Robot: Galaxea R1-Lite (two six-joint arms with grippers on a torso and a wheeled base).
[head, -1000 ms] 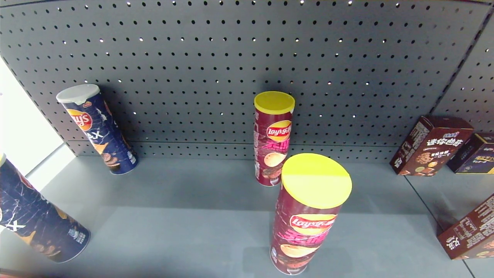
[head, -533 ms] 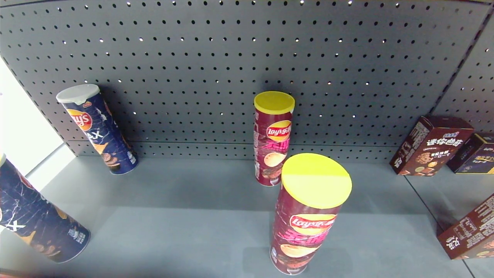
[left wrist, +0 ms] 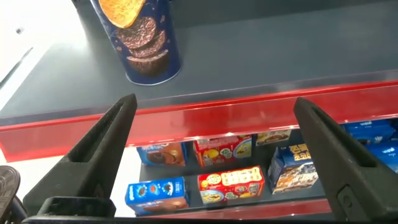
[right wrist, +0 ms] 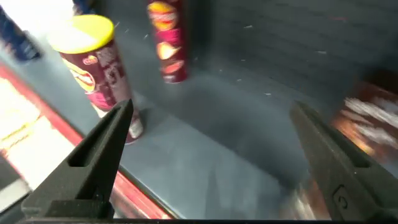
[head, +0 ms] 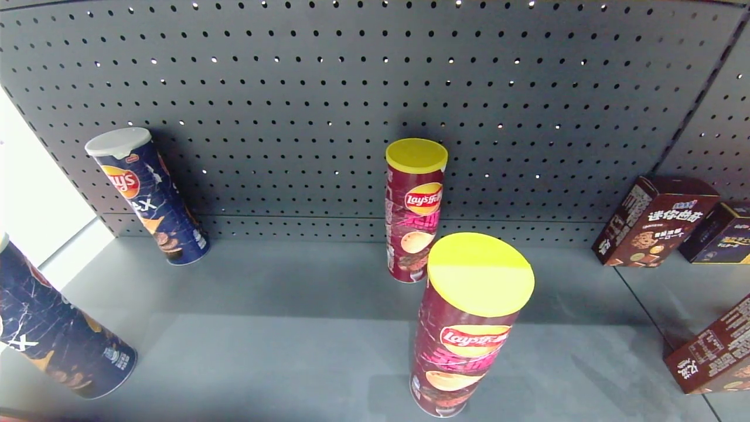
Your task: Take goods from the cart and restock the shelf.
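The dark pegboard wall (head: pixel 351 70) fills the upper frame of my head view, and the grey shelf (head: pixel 263 351) fills the lower. My left pincer (left wrist: pixel 214 106) and my right pincer (right wrist: pixel 211 109) both stand released, jaws wide apart, the left facing the shelf's red front edge (left wrist: pixel 249 115). A maroon can (head: pixel 469 328) stands upright at lower centre, with a second maroon can (head: pixel 415 211) behind it at the wall. One blue can (head: pixel 53 334) stands at lower left, another blue can (head: pixel 146 196) at middle left. Brown boxes (head: pixel 653 223) sit at the right edge.

Left gripper (left wrist: pixel 214 104) and right gripper (right wrist: pixel 211 107) both hold their jaws wide apart, empty.
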